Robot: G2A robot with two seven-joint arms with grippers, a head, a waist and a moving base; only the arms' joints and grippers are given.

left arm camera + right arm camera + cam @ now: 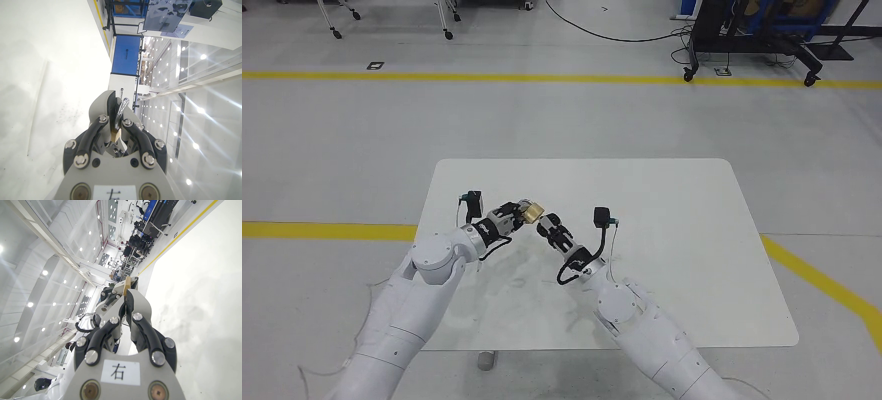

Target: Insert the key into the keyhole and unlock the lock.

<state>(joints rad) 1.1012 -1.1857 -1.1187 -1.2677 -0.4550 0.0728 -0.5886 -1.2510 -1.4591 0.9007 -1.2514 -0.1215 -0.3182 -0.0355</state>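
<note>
A brass padlock [532, 211] with a silver shackle [122, 109] is held above the white table [682, 260], left of its middle. My left gripper [121, 102] is shut on it, pads clamped over the shackle and the brass body [115, 134] between the fingers. My right gripper [550, 228] faces it from the other side, shut, its tips [126, 293] right against the padlock's brass edge [127, 283]. The key is hidden between the right pads. The left gripper [109, 296] shows just beyond the lock in the right wrist view.
Both arms meet tip to tip over the table's left half. The table's right half and far side are bare. A small grey object [486, 360] lies at the table's near edge. Wheeled racks [752, 40] stand far off on the floor.
</note>
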